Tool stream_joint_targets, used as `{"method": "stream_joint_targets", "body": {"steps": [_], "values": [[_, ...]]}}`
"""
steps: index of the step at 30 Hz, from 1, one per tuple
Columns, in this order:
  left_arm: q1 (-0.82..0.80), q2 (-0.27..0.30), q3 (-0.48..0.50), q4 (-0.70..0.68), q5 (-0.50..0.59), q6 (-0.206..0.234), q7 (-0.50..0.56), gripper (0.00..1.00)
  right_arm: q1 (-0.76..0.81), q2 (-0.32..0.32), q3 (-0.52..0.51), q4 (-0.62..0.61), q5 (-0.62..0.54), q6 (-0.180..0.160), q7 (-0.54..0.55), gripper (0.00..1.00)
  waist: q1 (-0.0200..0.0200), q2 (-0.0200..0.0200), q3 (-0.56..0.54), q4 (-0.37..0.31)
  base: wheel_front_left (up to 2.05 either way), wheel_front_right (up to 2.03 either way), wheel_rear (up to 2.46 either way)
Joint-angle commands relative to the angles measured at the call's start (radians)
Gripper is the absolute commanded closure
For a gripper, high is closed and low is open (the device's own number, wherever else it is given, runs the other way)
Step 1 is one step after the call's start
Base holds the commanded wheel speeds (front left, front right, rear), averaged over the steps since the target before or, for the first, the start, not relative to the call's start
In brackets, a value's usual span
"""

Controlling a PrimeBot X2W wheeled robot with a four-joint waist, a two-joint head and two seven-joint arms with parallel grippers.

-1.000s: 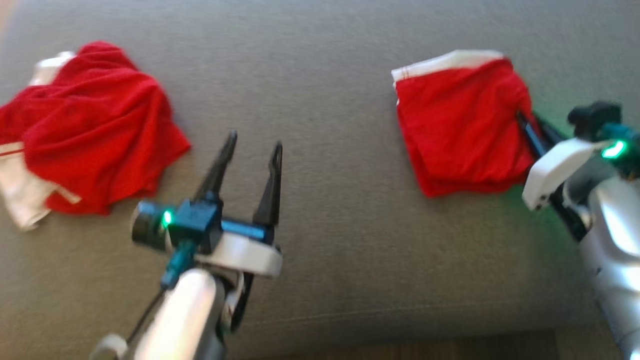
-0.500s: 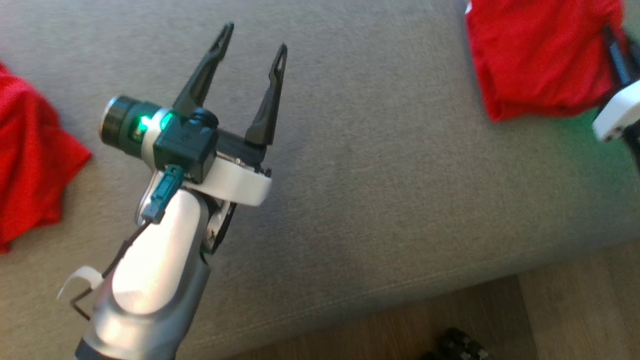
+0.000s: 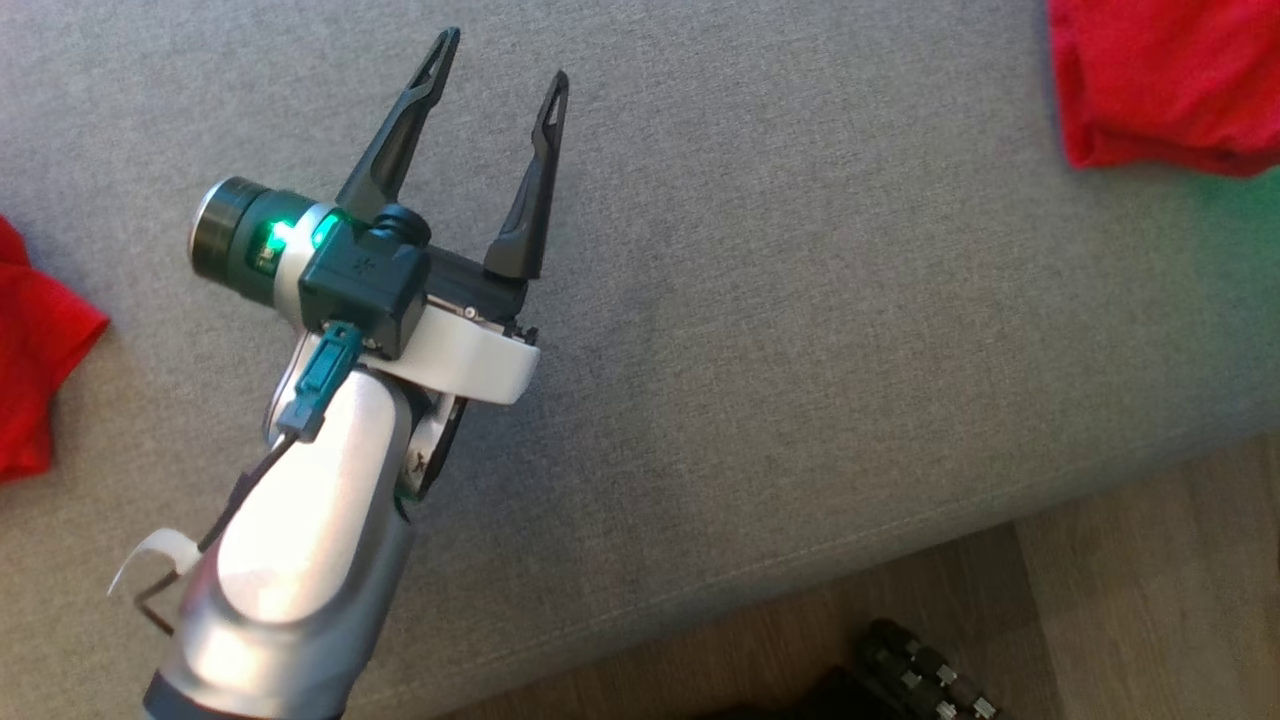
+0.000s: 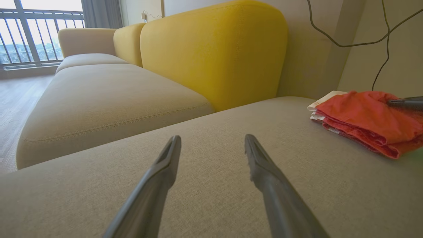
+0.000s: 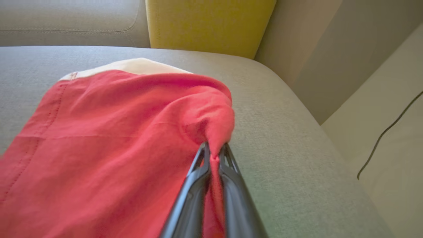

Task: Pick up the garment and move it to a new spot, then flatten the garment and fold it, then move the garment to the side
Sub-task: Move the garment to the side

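The garment (image 5: 115, 132) is red with a white band, lying folded on the grey sofa cushion (image 3: 800, 300). It sits at the top right of the head view (image 3: 1160, 80) and at the right of the left wrist view (image 4: 363, 119). My right gripper (image 5: 214, 150) is shut on a pinch of the garment's red edge, which is lifted slightly. One of its dark fingers (image 4: 406, 102) rests against the garment's top. My left gripper (image 3: 498, 62) stands open over bare cushion, well to the left of the garment, with nothing between its fingers (image 4: 165, 172).
A second red cloth (image 3: 30, 380) lies at the cushion's left edge. Yellow back cushions (image 4: 214, 49) rise behind the seat, with a wall and a hanging cable (image 4: 380, 43) to the right. Wood floor (image 3: 1150, 600) and a dark wheel (image 3: 920, 680) lie below the cushion's front edge.
The whole head picture has shifted, so the camera moved: both red cloths slid toward the frame's edges and floor came into view. The right gripper is now outside that view.
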State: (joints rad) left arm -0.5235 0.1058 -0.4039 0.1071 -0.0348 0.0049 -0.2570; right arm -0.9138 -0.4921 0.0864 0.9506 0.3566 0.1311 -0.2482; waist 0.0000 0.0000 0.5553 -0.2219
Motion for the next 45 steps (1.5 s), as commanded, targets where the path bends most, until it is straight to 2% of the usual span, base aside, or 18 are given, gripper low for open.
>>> {"method": "stream_joint_targets", "body": {"steps": [1,7,14,15,16,24,28,36,45], "values": [[-0.007,0.017,0.027,-0.039,0.006,0.008,-0.005,0.0,-0.003,-0.047,-0.028,-0.037,-0.011,0.0,-0.013,1.0,0.0,0.0,0.005,0.002,0.0,0.0,0.0],[-0.001,0.018,0.03,-0.046,0.0,0.015,-0.005,0.0,0.019,-0.053,-0.098,-0.101,-0.055,0.0,-0.013,1.0,0.0,0.0,0.01,0.004,0.0,0.0,0.0],[0.003,0.019,0.029,-0.049,-0.006,0.02,-0.005,0.0,0.044,-0.026,-0.142,-0.136,-0.096,0.0,-0.013,1.0,0.0,0.0,0.016,0.003,0.0,0.0,0.0],[0.003,0.018,0.029,-0.049,-0.007,0.02,-0.005,0.0,0.047,-0.019,-0.142,-0.139,-0.099,0.0,-0.013,0.53,0.0,0.0,0.016,0.004,0.0,0.0,0.0],[0.002,0.018,0.028,-0.048,-0.007,0.021,-0.005,0.0,0.049,-0.011,-0.141,-0.135,-0.095,0.0,-0.013,0.0,0.0,0.0,0.016,0.004,0.0,0.0,0.0],[0.013,0.01,0.026,-0.041,-0.022,0.023,-0.005,0.0,0.052,0.007,-0.132,-0.192,-0.098,0.0,-0.013,0.0,0.0,0.0,-0.02,0.024,0.0,0.0,0.0],[0.031,0.001,0.027,-0.044,-0.034,0.027,-0.005,0.0,0.058,0.006,-0.141,-0.226,-0.155,0.0,-0.013,0.0,0.0,0.0,-0.056,0.044,0.0,0.0,0.0],[0.103,-0.015,0.058,-0.057,-0.066,0.042,-0.005,0.0,0.091,0.099,-0.133,-0.328,-0.169,0.0,-0.014,0.0,0.0,0.0,-0.17,0.094,0.0,0.0,0.0],[0.245,-0.038,0.132,-0.091,-0.114,0.07,-0.005,0.0,0.25,0.212,-0.125,-0.445,-0.157,0.0,-0.014,0.0,0.0,0.0,-0.333,0.173,0.0,0.0,0.0]]}}
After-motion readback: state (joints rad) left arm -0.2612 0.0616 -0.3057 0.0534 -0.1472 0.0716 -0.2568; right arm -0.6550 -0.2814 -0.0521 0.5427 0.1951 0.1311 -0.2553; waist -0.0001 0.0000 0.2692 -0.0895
